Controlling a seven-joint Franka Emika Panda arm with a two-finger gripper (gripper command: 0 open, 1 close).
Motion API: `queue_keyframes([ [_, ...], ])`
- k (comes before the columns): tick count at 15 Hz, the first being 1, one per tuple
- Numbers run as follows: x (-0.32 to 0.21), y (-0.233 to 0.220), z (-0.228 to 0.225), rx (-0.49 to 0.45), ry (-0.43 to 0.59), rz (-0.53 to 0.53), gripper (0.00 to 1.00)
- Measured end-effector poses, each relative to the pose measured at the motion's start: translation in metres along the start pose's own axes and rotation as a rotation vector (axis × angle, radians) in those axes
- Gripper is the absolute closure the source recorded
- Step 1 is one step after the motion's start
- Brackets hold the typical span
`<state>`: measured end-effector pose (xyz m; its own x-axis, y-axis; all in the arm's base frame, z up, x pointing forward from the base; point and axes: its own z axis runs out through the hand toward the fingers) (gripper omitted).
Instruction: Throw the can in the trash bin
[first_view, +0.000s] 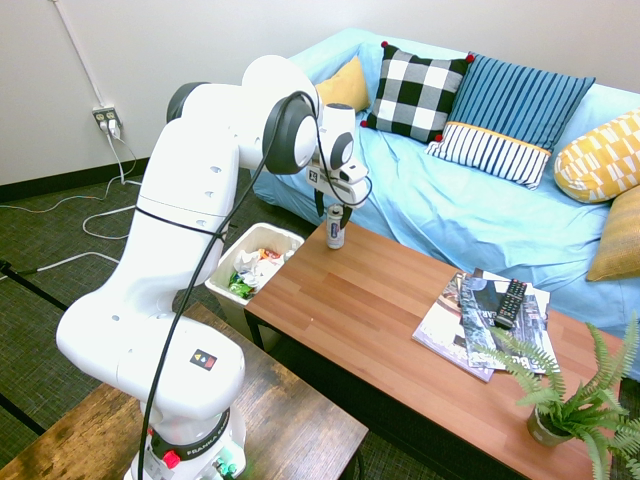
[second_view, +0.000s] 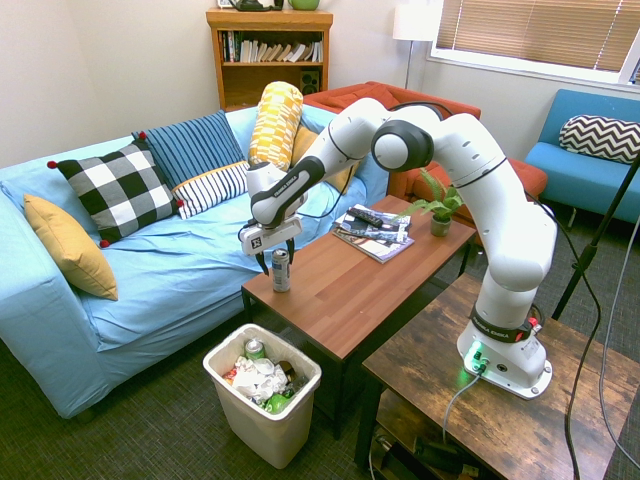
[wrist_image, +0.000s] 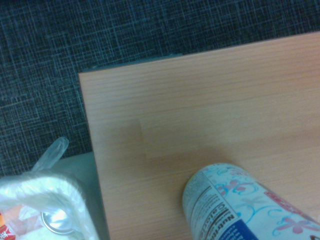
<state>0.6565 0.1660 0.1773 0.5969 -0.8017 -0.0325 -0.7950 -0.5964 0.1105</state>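
Can not binned yet, grab still to close
First exterior view, left to right: trash bin (first_view: 232, 309) sits beside the table (first_view: 350, 295), rubbish inside; can (first_view: 335, 236) stands upright near the table's bin-side end; gripper (first_view: 333, 214) is over it, fingers spread either side of its top, no grip visible. Reach looks about done; left: grip, lift, carry over, drop

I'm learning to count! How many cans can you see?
2: one can upright on the wooden table, another in the trash bin. More may be hidden under the rubbish.
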Motion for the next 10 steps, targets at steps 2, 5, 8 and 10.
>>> queue_keyframes([
  [2,0.0014,-0.0012,0.0016,-0.010,-0.005,0.002,1.00],
  [5,0.0034,-0.0016,0.0049,-0.016,-0.009,0.008,1.00],
  [8,0.0048,-0.0021,0.0024,-0.010,-0.010,0.012,1.00],
  [10,0.0025,-0.0044,-0.0049,0.000,-0.005,0.006,1.00],
])
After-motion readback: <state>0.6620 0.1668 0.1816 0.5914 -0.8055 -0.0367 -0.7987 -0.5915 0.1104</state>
